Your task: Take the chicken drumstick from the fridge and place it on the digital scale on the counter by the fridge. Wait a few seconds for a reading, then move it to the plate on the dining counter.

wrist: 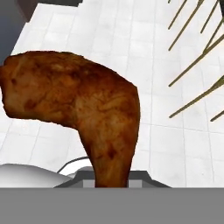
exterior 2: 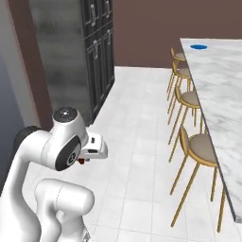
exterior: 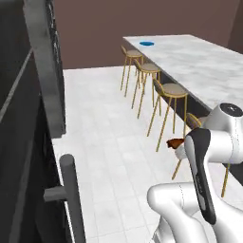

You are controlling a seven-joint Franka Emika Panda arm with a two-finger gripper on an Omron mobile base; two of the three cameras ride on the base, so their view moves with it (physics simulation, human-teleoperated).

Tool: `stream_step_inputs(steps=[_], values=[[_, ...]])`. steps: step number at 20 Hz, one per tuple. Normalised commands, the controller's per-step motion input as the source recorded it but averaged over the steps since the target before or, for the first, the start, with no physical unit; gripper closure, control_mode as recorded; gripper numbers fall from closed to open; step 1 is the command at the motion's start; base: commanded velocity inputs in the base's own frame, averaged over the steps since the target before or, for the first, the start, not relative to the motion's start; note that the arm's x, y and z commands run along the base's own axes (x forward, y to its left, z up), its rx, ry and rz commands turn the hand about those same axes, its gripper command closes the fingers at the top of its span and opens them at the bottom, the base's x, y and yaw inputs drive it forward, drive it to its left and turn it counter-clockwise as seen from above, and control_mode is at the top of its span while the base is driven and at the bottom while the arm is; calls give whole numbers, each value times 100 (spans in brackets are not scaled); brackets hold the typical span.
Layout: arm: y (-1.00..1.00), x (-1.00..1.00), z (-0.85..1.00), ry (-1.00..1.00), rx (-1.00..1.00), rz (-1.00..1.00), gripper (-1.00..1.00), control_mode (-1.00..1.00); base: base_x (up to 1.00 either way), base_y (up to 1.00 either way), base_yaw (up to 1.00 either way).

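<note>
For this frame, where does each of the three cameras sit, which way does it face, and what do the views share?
Left base view: behind the arm's left, facing the dining counter, plate; white arm lower right.
Right base view: behind its right, facing chairs and dark cabinets; arm lower left.
Hand view: along the end effector, shut on the chicken drumstick over floor.
Shared: both base views show counter, plate, chairs.

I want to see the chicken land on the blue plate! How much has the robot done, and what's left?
Done: the drumstick is out of the fridge and up in the air over the white floor. In hand: the pincer is shut on its thin end, carrying it beside the yellow chairs. The scale step can't be judged from here. Left: reach the far end of the dining counter and set it on the plate, which has nothing on it yet.
</note>
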Motion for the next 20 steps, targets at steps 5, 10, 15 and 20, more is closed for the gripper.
stream_step_inputs(steps=[5,10,15,20], values=[[0,0,0,0,0,0,100,100,100,59,-33],[0,0,0,0,0,0,100,100,100,62,-30],[0,0,0,0,0,0,100,100,100,71,-25],[0,0,0,0,0,0,100,100,100,55,-14]])
